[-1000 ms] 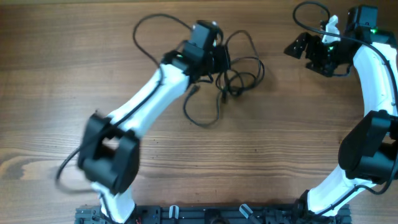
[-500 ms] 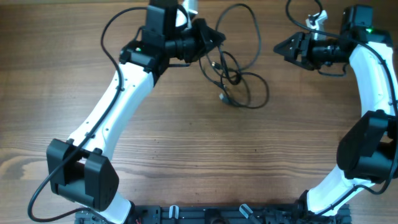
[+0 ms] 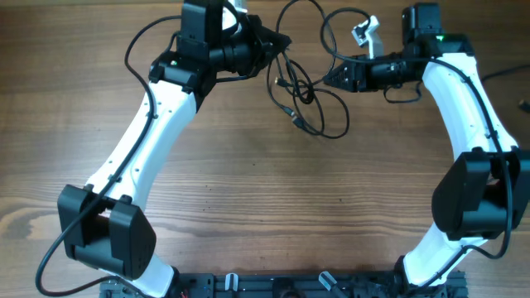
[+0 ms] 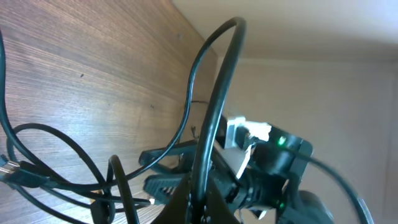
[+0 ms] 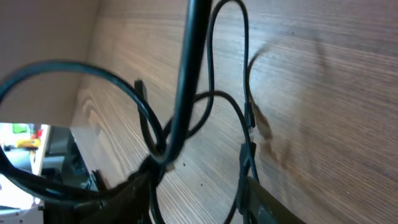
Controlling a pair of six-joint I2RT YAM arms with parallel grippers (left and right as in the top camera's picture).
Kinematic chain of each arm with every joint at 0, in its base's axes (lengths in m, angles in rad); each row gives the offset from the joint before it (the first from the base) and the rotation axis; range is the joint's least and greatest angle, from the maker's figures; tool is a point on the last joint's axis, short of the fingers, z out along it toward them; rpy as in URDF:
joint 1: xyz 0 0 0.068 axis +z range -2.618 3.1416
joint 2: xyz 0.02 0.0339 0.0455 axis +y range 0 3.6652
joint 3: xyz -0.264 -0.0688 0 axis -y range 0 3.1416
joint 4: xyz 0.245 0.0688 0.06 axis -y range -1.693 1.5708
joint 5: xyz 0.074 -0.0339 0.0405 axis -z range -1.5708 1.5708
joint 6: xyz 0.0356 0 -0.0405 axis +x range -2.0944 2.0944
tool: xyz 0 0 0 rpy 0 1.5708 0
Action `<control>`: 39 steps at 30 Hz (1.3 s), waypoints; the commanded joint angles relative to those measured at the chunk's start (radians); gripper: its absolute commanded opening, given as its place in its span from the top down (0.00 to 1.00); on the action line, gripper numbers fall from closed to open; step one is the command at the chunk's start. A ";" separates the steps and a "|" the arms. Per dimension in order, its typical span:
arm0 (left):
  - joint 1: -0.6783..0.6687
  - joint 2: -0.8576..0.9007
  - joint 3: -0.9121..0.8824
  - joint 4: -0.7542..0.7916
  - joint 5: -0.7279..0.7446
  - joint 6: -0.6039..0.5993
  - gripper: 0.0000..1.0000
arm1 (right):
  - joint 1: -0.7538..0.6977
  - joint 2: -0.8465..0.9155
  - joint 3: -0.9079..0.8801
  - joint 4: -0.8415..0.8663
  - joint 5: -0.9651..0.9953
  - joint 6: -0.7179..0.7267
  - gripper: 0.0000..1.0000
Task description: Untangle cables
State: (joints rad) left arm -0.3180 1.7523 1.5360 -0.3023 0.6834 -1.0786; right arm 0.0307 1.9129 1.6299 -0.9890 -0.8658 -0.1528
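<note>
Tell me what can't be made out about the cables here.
Overhead: cable tangle strands overlap, too thin to count separate cables.
Overhead: connector too small to identify.
Right wrist: nearest cable blurred, top end cut off by the frame edge.

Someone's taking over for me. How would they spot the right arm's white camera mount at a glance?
On the brown wooden table, look to the far edge, where the right pincer points at the tangle of thin black cables. Just past that arm's wrist, towards the edge, is its own small white camera mount.
</note>
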 commanded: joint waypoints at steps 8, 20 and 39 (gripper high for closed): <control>0.035 0.000 0.003 0.037 0.018 -0.032 0.96 | 0.068 -0.031 -0.009 -0.019 0.019 -0.058 0.61; 0.035 0.000 0.003 0.037 -0.004 -0.029 0.96 | 0.065 -0.032 -0.009 0.108 -0.086 0.054 0.40; 0.019 0.000 0.003 -0.393 -0.650 0.265 0.96 | 0.035 -0.187 0.038 0.047 -0.144 0.138 0.96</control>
State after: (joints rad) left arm -0.2993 1.7538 1.5375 -0.6579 0.2531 -0.9089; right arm 0.1146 1.8484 1.6276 -0.9543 -0.9348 -0.0864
